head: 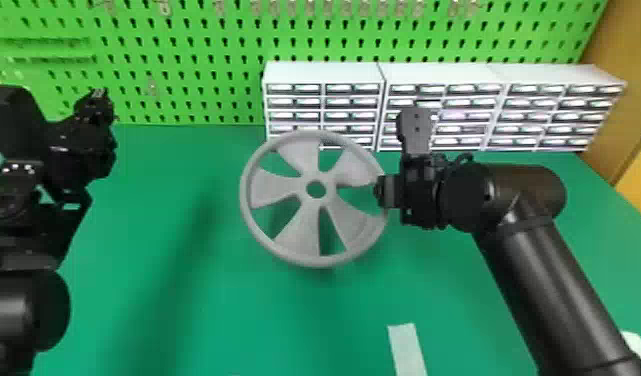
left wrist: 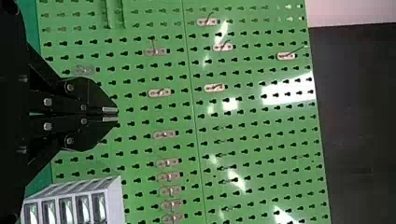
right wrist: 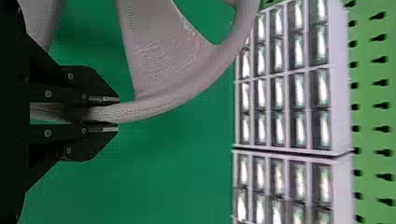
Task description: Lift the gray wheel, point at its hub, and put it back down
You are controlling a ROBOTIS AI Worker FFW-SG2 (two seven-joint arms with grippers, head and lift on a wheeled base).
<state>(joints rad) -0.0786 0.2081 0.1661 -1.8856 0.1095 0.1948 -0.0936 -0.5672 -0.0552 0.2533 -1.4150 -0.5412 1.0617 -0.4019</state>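
My right gripper [head: 386, 191] is at the right side of the gray wheel [head: 269, 187], which is held up off the green table with its spoked face and round hub hole toward the head camera. In the right wrist view the right gripper [right wrist: 109, 114] is shut on the rim of the gray wheel [right wrist: 173, 95], one finger on each side. The left gripper [head: 96, 102] is well to the left of the wheel, in front of the pegboard. In the left wrist view the left gripper [left wrist: 114, 115] has its fingertips together, holding nothing.
White drawer cabinets [head: 324, 72] stand behind the wheel along the back of the green table [head: 264, 320]. A green pegboard [head: 184, 60] rises behind them. A pale strip [head: 406, 347] lies near the table's front.
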